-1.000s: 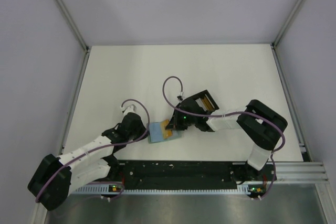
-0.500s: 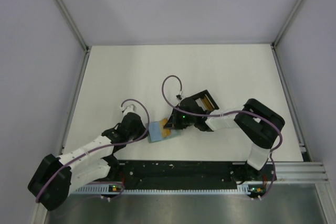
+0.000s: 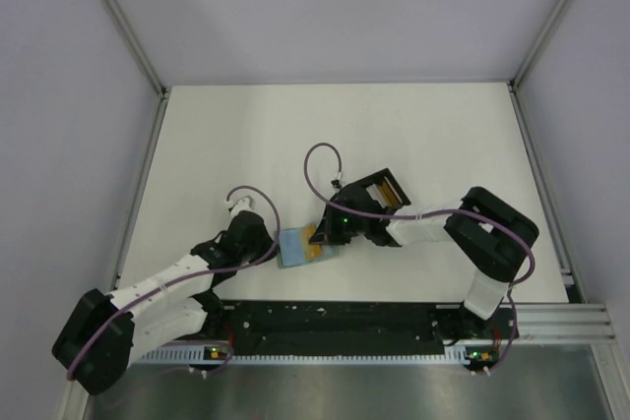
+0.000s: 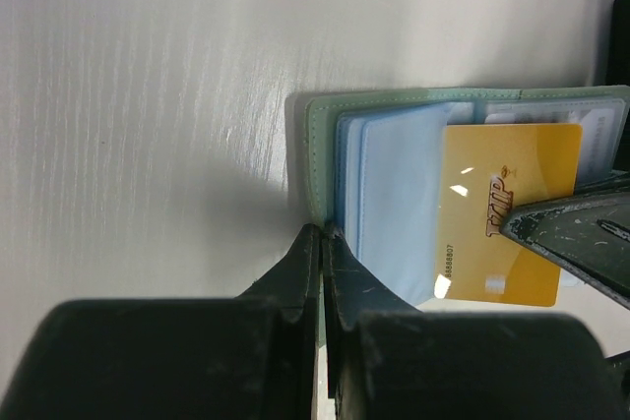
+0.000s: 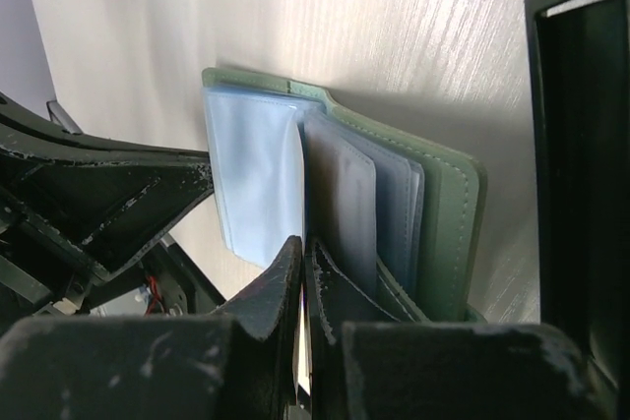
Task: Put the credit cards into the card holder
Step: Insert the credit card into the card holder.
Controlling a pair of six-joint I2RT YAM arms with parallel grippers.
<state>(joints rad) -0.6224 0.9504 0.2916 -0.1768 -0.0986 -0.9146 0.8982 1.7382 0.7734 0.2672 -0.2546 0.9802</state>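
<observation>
Nearest the arm bases, the left gripper (image 4: 319, 239) sits low on the table (image 3: 413, 125), fingers pressed flat together with no gap. Its tips touch the left edge of the card holder (image 4: 315, 145); can't tell whether they pinch the green cover or just press on it. The card holder lies open on the table just in from the near edge, left of centre and between the two grippers. Green cover is down and pale blue sleeves are up. Its long axis runs roughly left-right in the top view, and one sleeve stands raised off the stack. Right after it comes the right gripper (image 5: 304, 245), also clamped tight, pinching the yellow credit card (image 4: 472, 194) by its right-hand part. In the right wrist view the card shows only as a thin pale sliver between the fingers. The card is held tilted up over the holder's right half. In the left wrist view its long side runs up the frame and the print reads sideways. Its left edge meets the raised sleeve; whether it is in a slot, cannot tell. Just beyond the right gripper sits a black box (image 3: 377, 181), close to the holder but not touching it.
</observation>
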